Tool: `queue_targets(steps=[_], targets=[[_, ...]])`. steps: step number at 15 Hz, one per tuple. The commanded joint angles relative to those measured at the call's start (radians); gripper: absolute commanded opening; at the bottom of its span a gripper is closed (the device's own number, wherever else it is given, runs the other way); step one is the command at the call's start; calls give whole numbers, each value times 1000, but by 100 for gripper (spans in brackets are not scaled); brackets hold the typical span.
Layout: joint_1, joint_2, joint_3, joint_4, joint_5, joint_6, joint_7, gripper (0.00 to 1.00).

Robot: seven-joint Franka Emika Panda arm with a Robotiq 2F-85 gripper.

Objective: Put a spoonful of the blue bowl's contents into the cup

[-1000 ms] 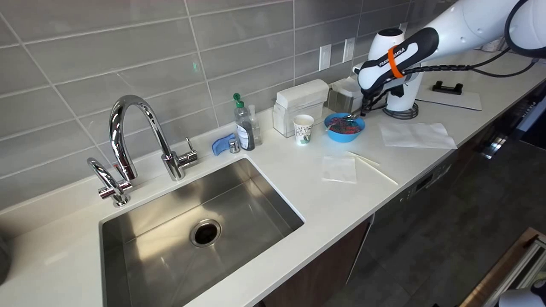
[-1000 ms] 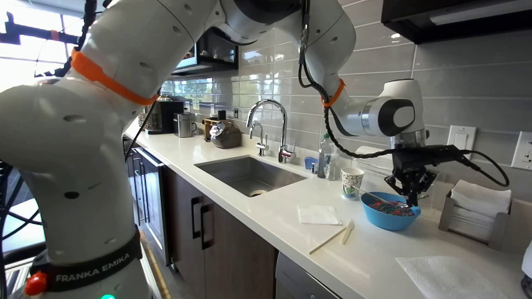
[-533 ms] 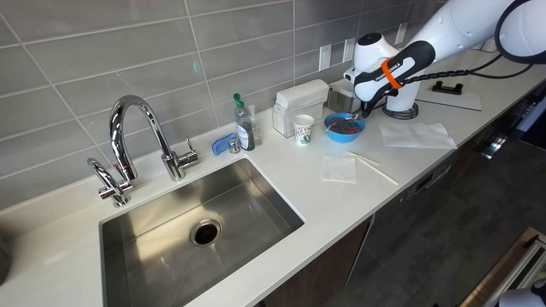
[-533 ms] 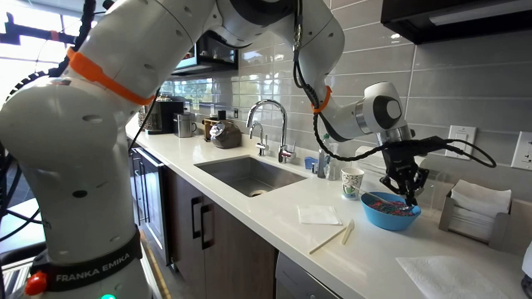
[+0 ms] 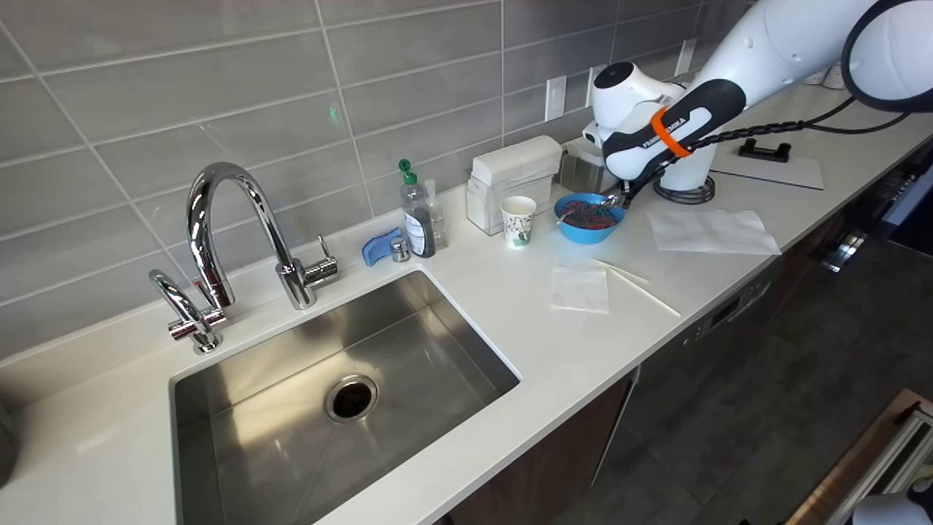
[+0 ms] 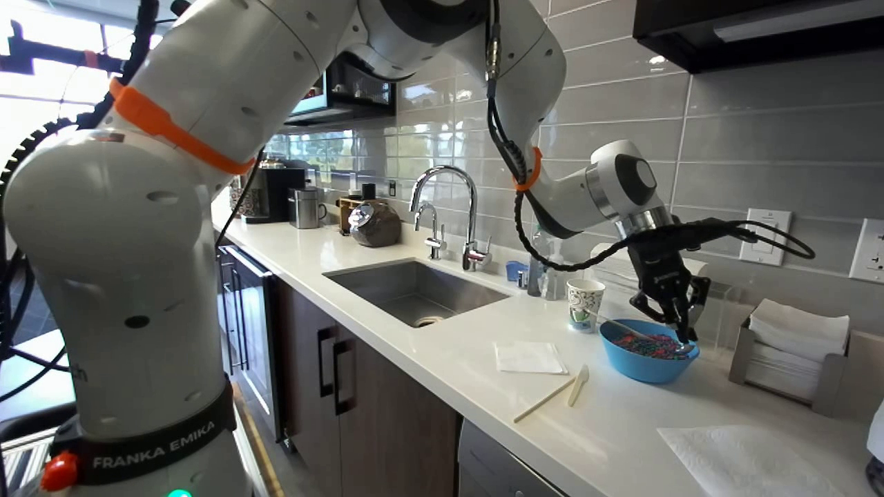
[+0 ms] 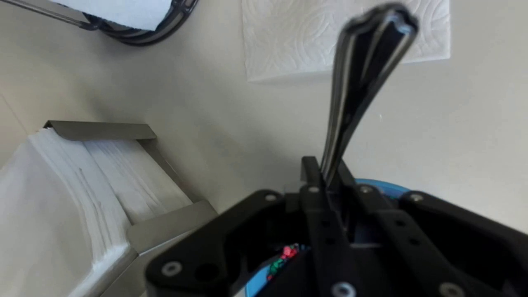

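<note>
The bright-blue bowl (image 5: 589,235) (image 6: 646,368) stands on the counter in both exterior views. Its contents (image 5: 587,216) (image 6: 649,346) are small red, green and dark bits. My gripper (image 7: 328,175) is shut on a metal spoon (image 7: 358,82), whose handle end sticks out past the fingertips in the wrist view. In both exterior views my gripper (image 5: 628,200) (image 6: 684,335) is tilted at the bowl's rim, on the side away from the cup. My fingers hide most of the bowl in the wrist view. The spoon's scoop is not clearly visible. The white patterned cup (image 5: 518,224) (image 6: 584,305) stands upright beside the bowl.
A pale utensil handle (image 6: 621,327) leans from the bowl toward the cup. Napkin holders (image 5: 514,182) (image 7: 165,227) stand by the wall behind. A paper square (image 5: 580,289), thin pale sticks (image 5: 641,286) and a paper towel (image 5: 713,232) lie in front. The sink (image 5: 350,437) is beyond the cup.
My wrist has tilted toward the cup's side, while the fingertips stay close to the bowl's rim. The spoon's visible metal has shifted slightly toward that rim. Bowl and cup have not moved.
</note>
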Motion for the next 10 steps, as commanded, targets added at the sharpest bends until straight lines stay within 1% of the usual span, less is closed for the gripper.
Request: queue_targets(steps=[1, 6, 10], targets=[[17, 18, -4, 23, -73, -57, 57, 2], [16, 50, 9, 48, -131, -57, 102, 2], [13, 81, 25, 80, -138, -68, 109, 2]])
